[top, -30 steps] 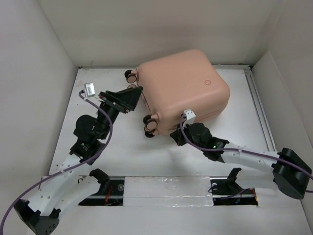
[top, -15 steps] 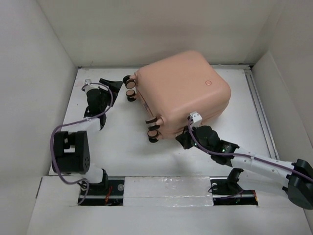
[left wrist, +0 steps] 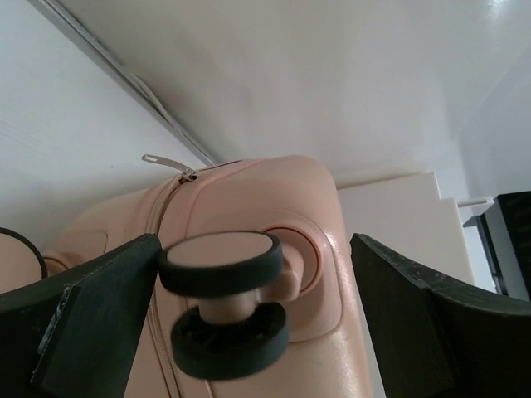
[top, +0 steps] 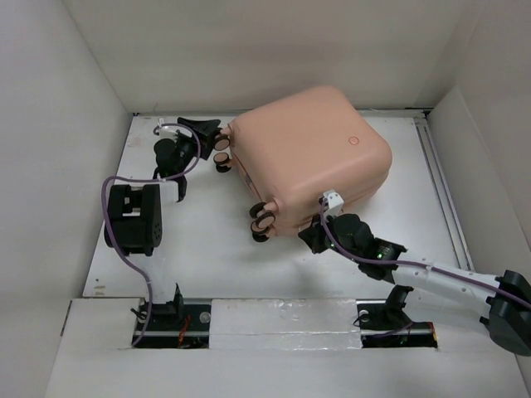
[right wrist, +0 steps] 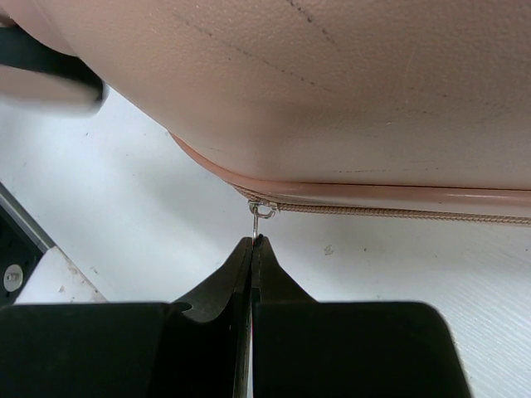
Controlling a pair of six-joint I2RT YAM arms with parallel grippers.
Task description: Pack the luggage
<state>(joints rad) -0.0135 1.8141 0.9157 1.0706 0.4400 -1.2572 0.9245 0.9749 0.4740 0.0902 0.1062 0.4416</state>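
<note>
Only on right wrist cam: right gripper (right wrist: 251, 245) clamped on metal zipper pull (right wrist: 257, 222) of the salmon-pink hard-shell suitcase (right wrist: 332, 83). Only on left: left gripper (left wrist: 255, 249) spread wide around a pink-and-black caster wheel (left wrist: 220, 254).

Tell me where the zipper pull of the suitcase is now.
In the right wrist view it is at centre: the zipper pull sticks out from the seam of the suitcase, pinched in the shut right gripper, beside the near wheels.

Robotics laboratory test cell. Plain white panels (top: 249, 50) rise beyond and to either side of the left claw (top: 209, 137) and right claw (top: 310, 232); a white table (top: 216, 240) lies beneath them, a bolted mounting rail (top: 286, 322) behind.
</note>
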